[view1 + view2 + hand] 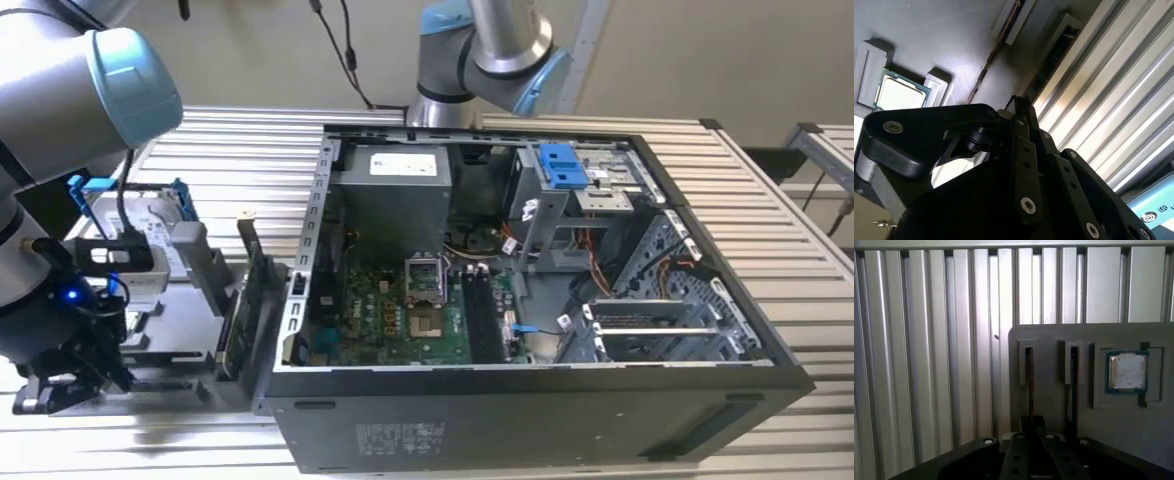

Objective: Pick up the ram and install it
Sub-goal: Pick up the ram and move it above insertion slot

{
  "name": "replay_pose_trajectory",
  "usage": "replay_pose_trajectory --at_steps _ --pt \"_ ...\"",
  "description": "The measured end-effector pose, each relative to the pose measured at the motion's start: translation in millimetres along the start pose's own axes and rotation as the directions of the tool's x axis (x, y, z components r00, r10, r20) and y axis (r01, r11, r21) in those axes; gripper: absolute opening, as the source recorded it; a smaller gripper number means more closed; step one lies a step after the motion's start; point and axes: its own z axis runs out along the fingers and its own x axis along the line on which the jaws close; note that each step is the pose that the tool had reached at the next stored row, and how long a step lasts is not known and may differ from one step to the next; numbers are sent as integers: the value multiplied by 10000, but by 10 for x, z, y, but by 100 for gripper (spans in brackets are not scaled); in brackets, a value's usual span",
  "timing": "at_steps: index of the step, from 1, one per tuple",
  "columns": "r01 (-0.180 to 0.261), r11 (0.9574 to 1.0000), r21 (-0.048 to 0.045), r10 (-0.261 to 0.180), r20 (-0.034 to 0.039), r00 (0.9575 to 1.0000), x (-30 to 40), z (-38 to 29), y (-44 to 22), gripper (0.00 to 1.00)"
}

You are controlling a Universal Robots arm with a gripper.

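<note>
In the first wrist view a grey holder plate [1054, 335] carries two narrow slots. The ram [1030, 377] stands on edge in one slot as a thin brownish strip, and a second dark stick [1073, 380] stands in the slot beside it. My gripper [1032, 423] sits at the near end of the ram, in line with it, its fingers drawn together on the strip. The second wrist view has the same gripper [1016, 103] with the ram's edge [996, 47] running away from it. In the exterior view my gripper [60, 388] hangs low at the exterior view's left, beside the open computer case [534, 400].
A processor chip [1126, 371] lies in a recess of the holder plate. An upright green card [244, 300] and a hard drive in a blue frame [134, 215] stand between my arm and the case. A second arm [487, 50] rises behind the case. The table is ribbed metal [929, 365].
</note>
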Motion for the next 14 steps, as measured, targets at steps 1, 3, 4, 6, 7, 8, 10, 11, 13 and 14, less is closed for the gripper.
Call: replay_pose_trajectory --at_steps 1,3,4,6,7,8,10,11,13,14 --pt "0 10000 1 0 1 10000 0 -23 -1 14" --pt "-1 10000 0 1 0 10000 0 -72 -2 14" --pt "0 10000 0 0 0 10000 0 -97 -4 14" --pt "0 10000 1 0 1 10000 0 -138 -5 14" --pt "0 10000 1 0 1 10000 0 -154 -6 14" --pt "0 10000 1 0 0 10000 0 -169 -6 14" --pt "0 10000 1 0 1 10000 0 -195 -7 14" --pt "0 10000 1 0 0 10000 0 -206 -8 14" --pt "0 10000 0 0 0 10000 0 -229 -8 14" --pt "0 10000 0 0 0 10000 0 -239 -9 14"
